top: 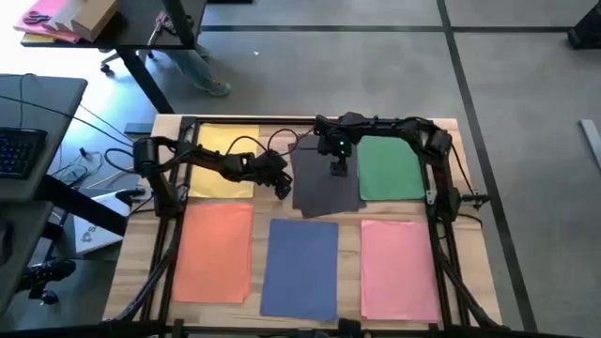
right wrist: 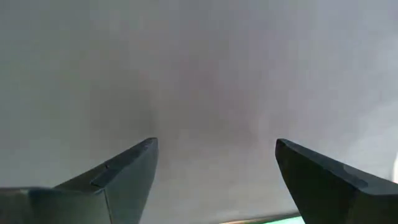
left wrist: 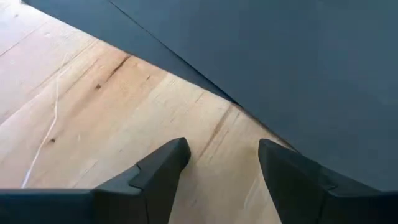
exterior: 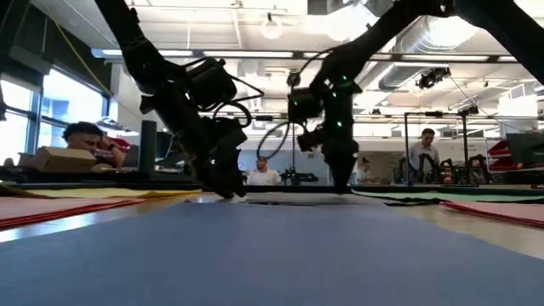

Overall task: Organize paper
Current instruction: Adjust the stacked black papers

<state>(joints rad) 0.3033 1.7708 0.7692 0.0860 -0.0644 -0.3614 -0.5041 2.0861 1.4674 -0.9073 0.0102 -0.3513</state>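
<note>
Now we count six stacks of sheets on the bench (top: 352, 230): yellow (top: 225, 160), orange (top: 216, 252), blue (top: 300, 266), pink (top: 399, 266), green (top: 387, 169), dark grey (top: 319, 188). Both jaws released over grey: left gripper (top: 282, 188), right gripper (top: 338, 169).

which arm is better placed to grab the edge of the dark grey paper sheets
Left. The left gripper sits open at the edge of the dark grey paper sheets; the right gripper, also open, is over their middle.

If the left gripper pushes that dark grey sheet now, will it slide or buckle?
The dark grey sheet looks thin and flat, so probably floppy. On bare wooden table it likely slides easily, maybe skewing further. The open left gripper sits at its edge; the right gripper is above it.
</note>
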